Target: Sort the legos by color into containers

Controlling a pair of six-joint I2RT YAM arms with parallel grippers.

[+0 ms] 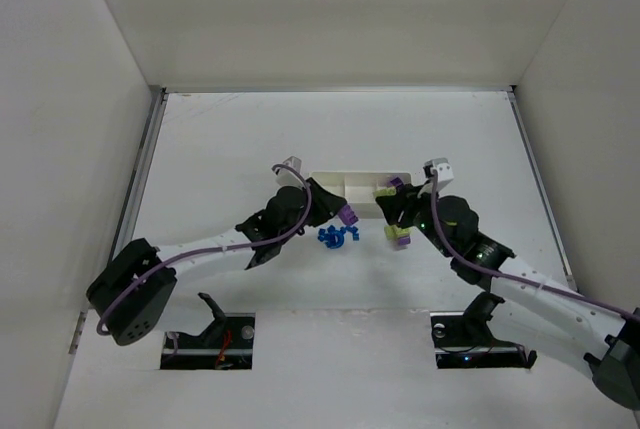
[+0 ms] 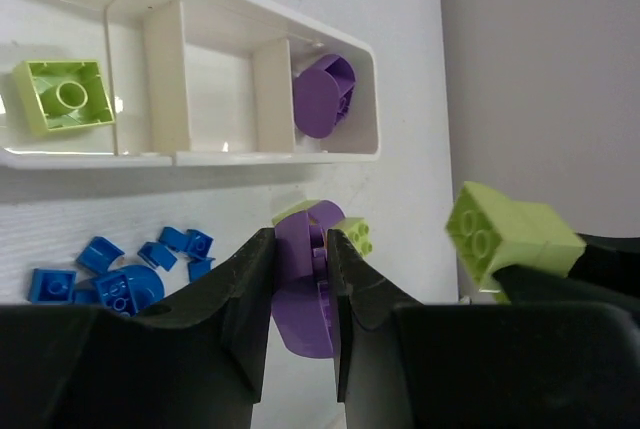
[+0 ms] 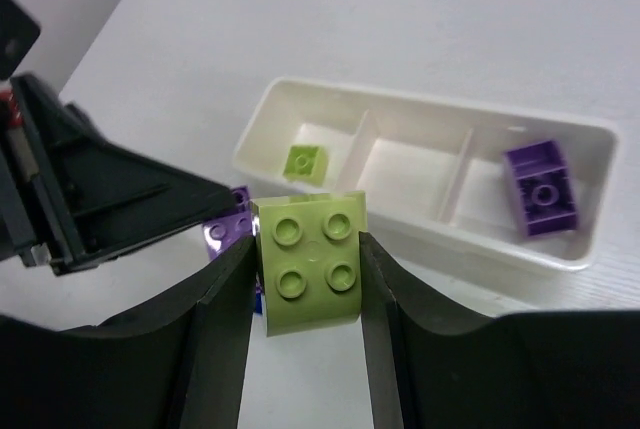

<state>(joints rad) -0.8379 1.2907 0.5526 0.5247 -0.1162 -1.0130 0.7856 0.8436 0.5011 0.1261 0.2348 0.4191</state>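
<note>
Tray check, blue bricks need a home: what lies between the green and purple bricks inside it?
Only the bare middle compartment separates the green brick from the purple brick, as the right wrist view shows.

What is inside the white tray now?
The tray holds a green brick in one end compartment and a purple brick in the other; the middle is bare. Anything under them is covered.

Left wrist view: the long white three-compartment plastic tray [image 2: 230,159] runs off the top-left edge; black fingers [image 2: 235,304] of the left pincer [image 2: 298,241] hide parts of the rounded purple plastic brick [image 2: 303,321] and small blue plastic bricks [image 2: 125,284].
</note>
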